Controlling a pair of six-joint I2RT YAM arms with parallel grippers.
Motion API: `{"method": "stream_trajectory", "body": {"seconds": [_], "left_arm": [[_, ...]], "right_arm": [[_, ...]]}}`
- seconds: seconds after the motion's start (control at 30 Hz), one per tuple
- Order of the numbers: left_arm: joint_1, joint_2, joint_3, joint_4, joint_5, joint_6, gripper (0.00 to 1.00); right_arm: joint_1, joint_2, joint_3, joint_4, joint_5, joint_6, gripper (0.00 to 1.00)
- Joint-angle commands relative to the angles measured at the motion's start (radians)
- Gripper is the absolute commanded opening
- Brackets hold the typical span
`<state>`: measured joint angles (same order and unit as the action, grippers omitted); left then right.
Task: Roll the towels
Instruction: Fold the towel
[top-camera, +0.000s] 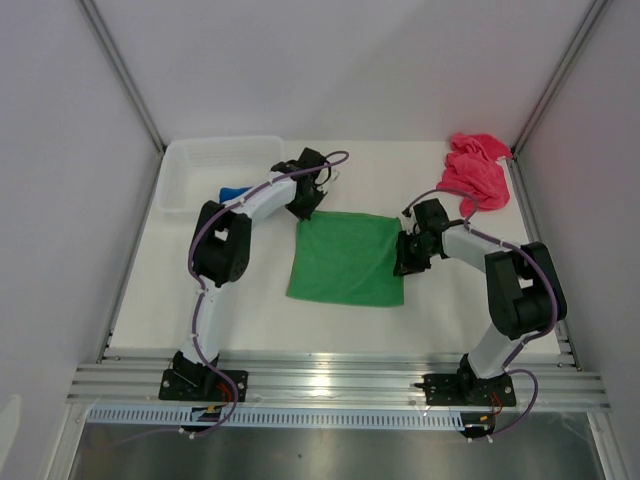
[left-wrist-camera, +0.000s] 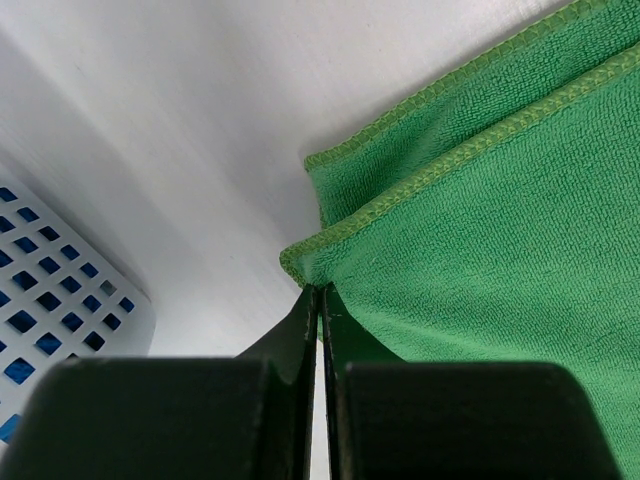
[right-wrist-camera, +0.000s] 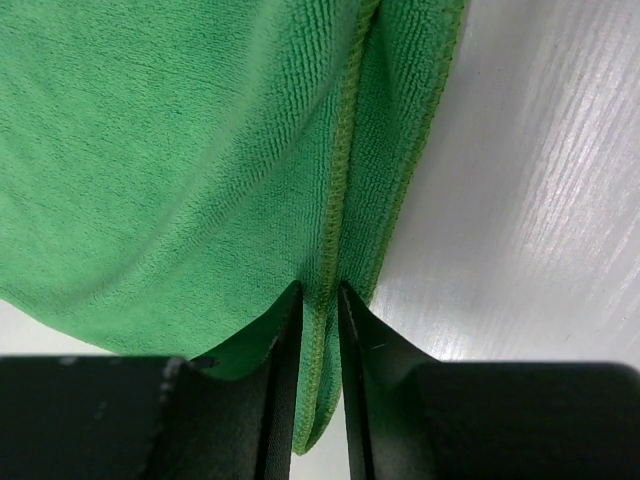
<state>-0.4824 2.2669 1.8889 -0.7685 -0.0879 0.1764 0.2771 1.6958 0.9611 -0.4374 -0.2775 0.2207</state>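
No readable text, label, brand, number or sign showing in any view, nothing legible appearing on the green towel (top-camera: 346, 260), the pink towel (top-camera: 476, 172) or the white basket (top-camera: 190, 160)

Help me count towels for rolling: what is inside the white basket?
A patch of blue towel shows inside the white basket, near side, and through its holes in the left wrist view. The left arm covers the rest of it.
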Motion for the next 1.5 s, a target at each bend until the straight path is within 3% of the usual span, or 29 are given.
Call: {"method": "stream_trajectory", "body": {"seconds": [0.0, 0.1, 0.17, 0.23, 0.67, 0.9, 1.0, 1.03, 1.17, 1.37, 1.47], "left_arm": [[-0.004, 0.002, 0.041, 0.009, -0.015, 0.011, 0.01], [-0.004, 0.003, 0.042, 0.009, -0.013, 0.011, 0.01], [-0.004, 0.005, 0.044, 0.009, -0.013, 0.012, 0.01], [-0.004, 0.005, 0.042, 0.009, -0.013, 0.012, 0.01], [-0.004, 0.01, 0.049, 0.006, -0.038, 0.003, 0.01], [-0.004, 0.011, 0.049, 0.005, -0.033, 0.008, 0.01], [-0.005, 0.013, 0.052, 0.005, -0.027, 0.017, 0.01], [-0.004, 0.011, 0.053, 0.005, -0.024, 0.021, 0.03], [-0.005, 0.008, 0.05, 0.003, -0.019, 0.031, 0.12], [-0.005, 0.005, 0.049, 0.006, -0.019, 0.038, 0.18], [-0.005, 0.008, 0.05, 0.006, -0.021, 0.043, 0.22]], "right_arm": [[0.011, -0.039, -0.016, 0.012, 0.021, 0.02, 0.24], [0.011, -0.035, -0.035, 0.022, 0.014, 0.022, 0.18], [0.01, -0.028, -0.044, 0.029, 0.015, 0.029, 0.05], [0.011, -0.031, -0.053, 0.026, 0.027, 0.035, 0.0], [0.001, -0.116, -0.062, -0.083, 0.11, 0.08, 0.0], [-0.027, -0.116, -0.081, -0.069, 0.077, 0.08, 0.0], [-0.038, -0.104, -0.078, -0.046, 0.052, 0.081, 0.12], [-0.044, -0.099, -0.07, -0.041, 0.029, 0.082, 0.21], [-0.078, -0.116, -0.033, -0.028, 0.009, 0.074, 0.28], [-0.11, -0.06, 0.08, 0.129, 0.043, 0.085, 0.27], [-0.111, 0.046, 0.21, 0.176, 0.011, 0.094, 0.19]]}}
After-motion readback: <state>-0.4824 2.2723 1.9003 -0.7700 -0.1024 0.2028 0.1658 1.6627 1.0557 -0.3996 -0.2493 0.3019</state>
